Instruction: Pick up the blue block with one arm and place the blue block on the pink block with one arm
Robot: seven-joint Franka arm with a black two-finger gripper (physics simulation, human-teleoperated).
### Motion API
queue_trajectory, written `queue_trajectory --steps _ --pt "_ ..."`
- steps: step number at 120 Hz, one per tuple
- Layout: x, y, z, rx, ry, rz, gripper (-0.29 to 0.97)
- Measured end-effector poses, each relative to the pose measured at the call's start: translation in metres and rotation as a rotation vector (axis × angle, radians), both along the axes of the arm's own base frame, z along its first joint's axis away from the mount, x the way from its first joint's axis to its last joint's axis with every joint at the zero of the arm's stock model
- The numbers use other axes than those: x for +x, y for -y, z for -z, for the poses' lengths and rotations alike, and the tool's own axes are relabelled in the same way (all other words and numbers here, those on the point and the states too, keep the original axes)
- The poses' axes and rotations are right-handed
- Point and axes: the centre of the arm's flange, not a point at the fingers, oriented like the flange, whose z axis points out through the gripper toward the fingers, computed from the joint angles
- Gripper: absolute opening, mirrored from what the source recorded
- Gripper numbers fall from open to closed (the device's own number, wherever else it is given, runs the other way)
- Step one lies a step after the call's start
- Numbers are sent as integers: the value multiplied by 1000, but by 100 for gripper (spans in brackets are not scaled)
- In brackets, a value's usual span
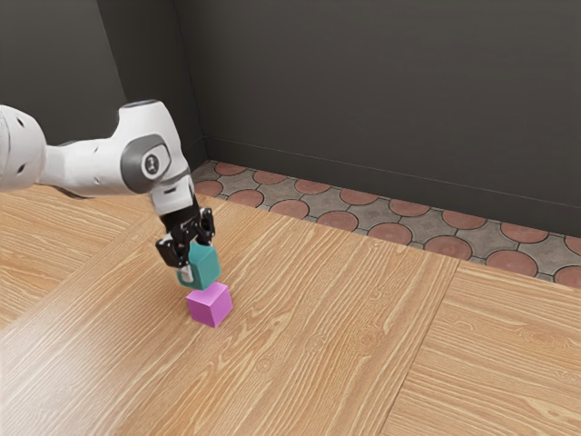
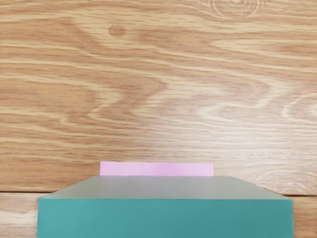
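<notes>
Over the pale, wood-grained worktop [image 1: 363, 354], the black claw [image 1: 195, 261] is closed narrowly on the blue block [image 1: 205, 267], a smooth teal cube pinched from two sides. Right beneath it sits the pink block [image 1: 209, 305], a matte, sharp-edged cube resting on the planks; whether the two cubes touch cannot be told. Beyond the worktop lies a floor of round reddish tiles [image 1: 427, 227]

Soft, even light covers the table [image 1: 363, 345]; the blue block [image 2: 163, 210] has a washed-pale top face.

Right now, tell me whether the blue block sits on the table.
No, the tool holds the blue block up over the pink block.
</notes>
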Motion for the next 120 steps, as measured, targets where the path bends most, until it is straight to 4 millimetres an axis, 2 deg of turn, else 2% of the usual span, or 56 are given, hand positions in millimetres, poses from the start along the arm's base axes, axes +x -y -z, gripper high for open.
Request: queue_trajectory --steps 44,69,102,108,114,120 --pt "5 10 13 122 -26 -35 36" --pt "8 27 9 142 -7 -40 36" --pt "7 22 11 139 -18 -94 58" --pt "7 22 8 140 -14 -99 60" --pt "6 25 -4 142 3 -101 62" --pt "2 35 -34 141 41 -97 63"
